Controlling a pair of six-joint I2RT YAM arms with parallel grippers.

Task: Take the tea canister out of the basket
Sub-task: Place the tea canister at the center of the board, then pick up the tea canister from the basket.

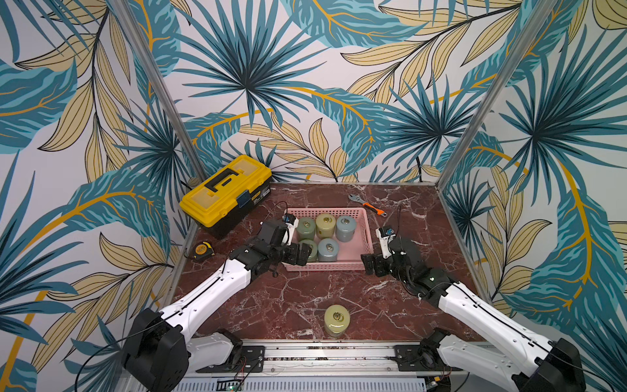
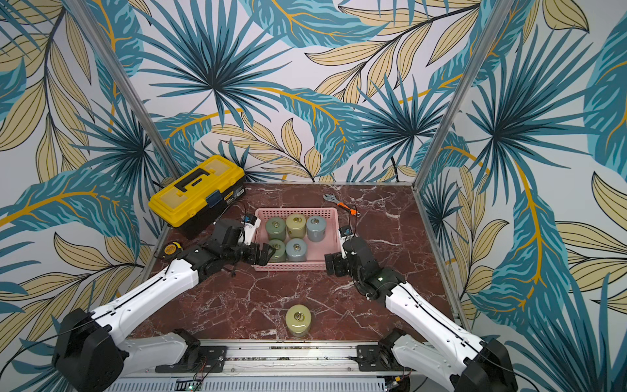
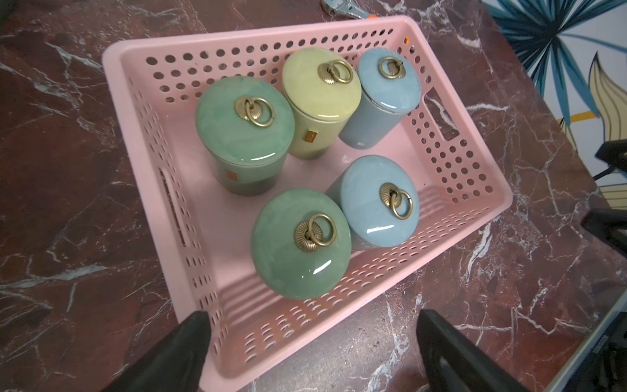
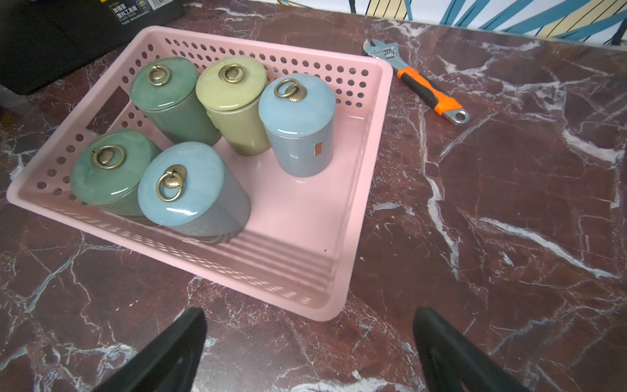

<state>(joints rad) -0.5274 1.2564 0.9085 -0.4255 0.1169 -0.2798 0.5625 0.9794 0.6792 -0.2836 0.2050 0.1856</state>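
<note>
Teal-and-tan leaf-print walls [image 1: 305, 68] enclose the red-brown marble tabletop [image 1: 288, 298] from nine through twelve to three o'clock. Metal posts [image 1: 164, 91] stand at eleven and one; a rail [image 1: 325, 354], perhaps aluminium, runs at six.

The tabletop [image 1: 305, 295] is dark red marble with white veins. A pink basket [image 1: 325, 267] sits pretty much dead centre, nudged a bit toward 12. The yellow-and-black toolbox [image 1: 225, 190] is up at 10 o'clock in the far corner, lid shut and set at an angle. A little tape measure [image 1: 203, 251] lies at 9, near the toolbox. The orange-handled wrench [image 1: 368, 204] is at 1 o'clock, close to the basket but not touching. A lone yellow-green canister [image 1: 336, 320] stands upright at 6, well apart from the basket.
</note>
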